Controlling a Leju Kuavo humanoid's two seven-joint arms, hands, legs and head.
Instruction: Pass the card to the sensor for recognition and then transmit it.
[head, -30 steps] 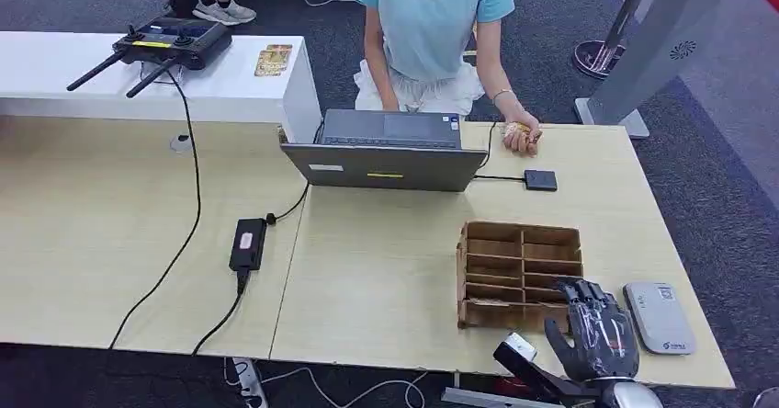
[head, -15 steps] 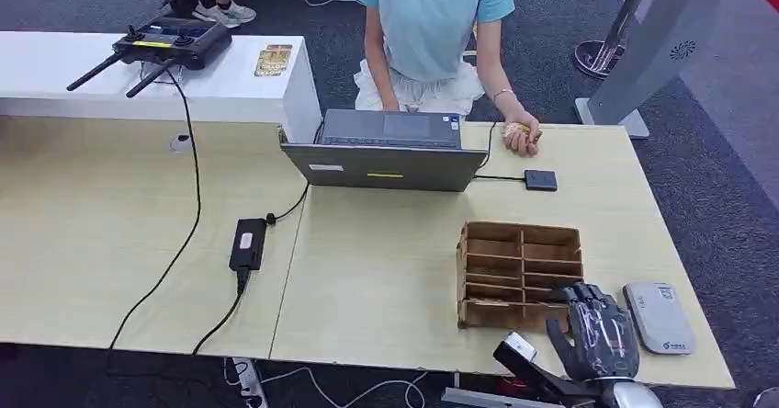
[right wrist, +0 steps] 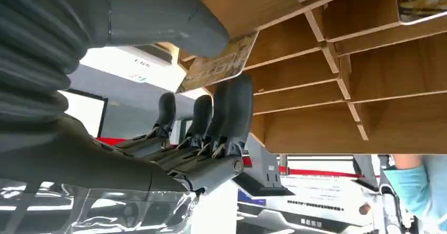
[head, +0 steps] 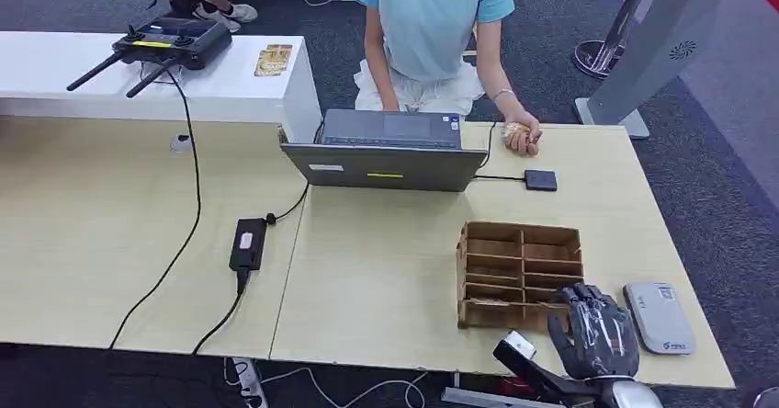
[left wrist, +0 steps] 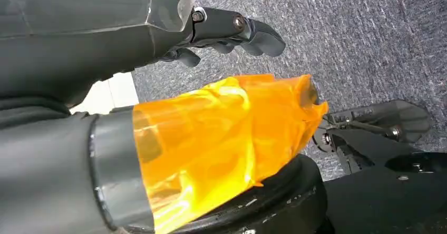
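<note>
Pale wooden desk (head: 386, 270), with a slotted wooden card rack (head: 520, 270) at its near right corner.
Right hand (head: 597, 330) pinches a thin patterned card (right wrist: 219, 65) at its exposed edge, thumb over fingers; light, stiff and probably slick, it is best held firmly by the end. Left hand (left wrist: 221, 31) hangs open and holding nothing.

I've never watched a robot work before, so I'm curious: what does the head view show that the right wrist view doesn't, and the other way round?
The head view alone shows the whole table, the laptop, the white device beside the right hand and the small black sensor pad. The right wrist view alone shows a card pinched between thumb and fingers, right at the wooden organizer. Both share the hand, the organizer's compartments and the person in blue.
</note>
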